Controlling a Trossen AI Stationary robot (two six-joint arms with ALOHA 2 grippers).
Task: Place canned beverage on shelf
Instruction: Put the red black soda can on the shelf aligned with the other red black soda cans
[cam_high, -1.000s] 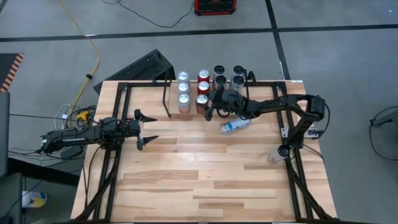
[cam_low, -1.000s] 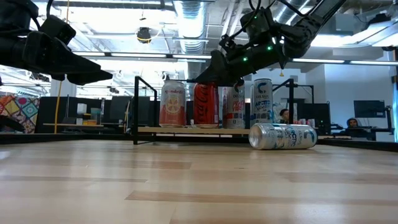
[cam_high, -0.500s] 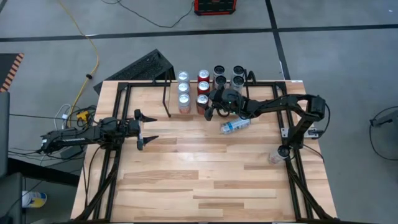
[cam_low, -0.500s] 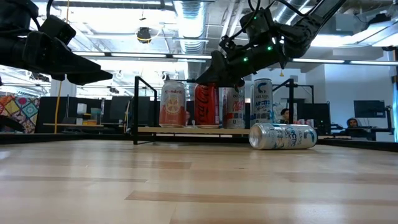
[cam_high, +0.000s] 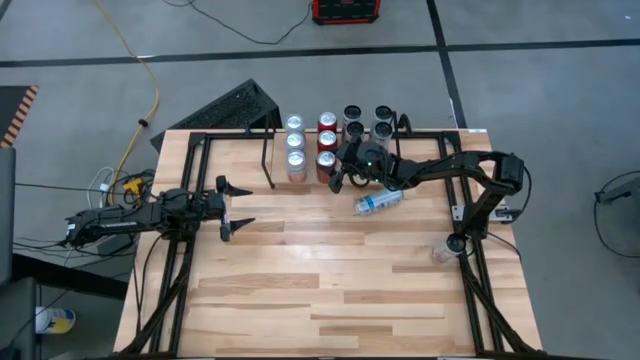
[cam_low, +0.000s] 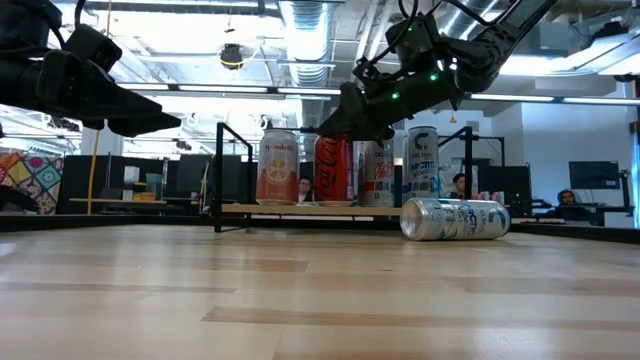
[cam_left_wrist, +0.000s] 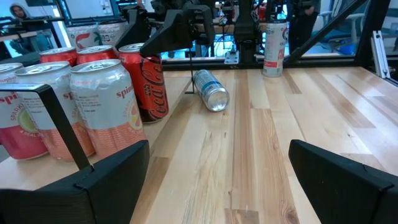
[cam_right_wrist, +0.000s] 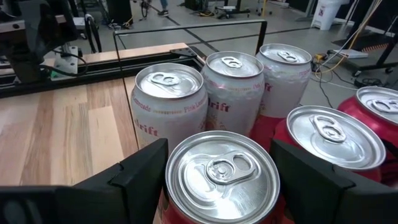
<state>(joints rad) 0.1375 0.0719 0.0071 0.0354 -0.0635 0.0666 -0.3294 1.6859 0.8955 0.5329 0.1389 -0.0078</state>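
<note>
The shelf (cam_low: 300, 208), a low black-rod rack with a wood board, stands at the table's far edge and holds several upright cans. A red cola can (cam_right_wrist: 221, 186) stands upright on the board at the front of the middle row (cam_high: 324, 162). My right gripper (cam_right_wrist: 217, 158) is open, level with that can's top, one finger on each side of its rim. A silver canned beverage (cam_low: 455, 218) lies on its side on the table in front of the shelf's right part. My left gripper (cam_high: 238, 207) waits open at the table's left. My right gripper's fingers (cam_right_wrist: 140, 177) stand close beside the red can's top rim (cam_right_wrist: 177, 158), coming nearly level from the table's right. I cannot tell whether they touch it. The can stands upright on the shelf board.
Pink cans (cam_high: 296, 152) fill the shelf's left row and silver cans (cam_high: 368, 122) its far right. Another can (cam_high: 441, 250) stands upright by the table's right rail. Black tubular rails (cam_high: 185, 190) run along both sides; the near half of the table is bare wood.
</note>
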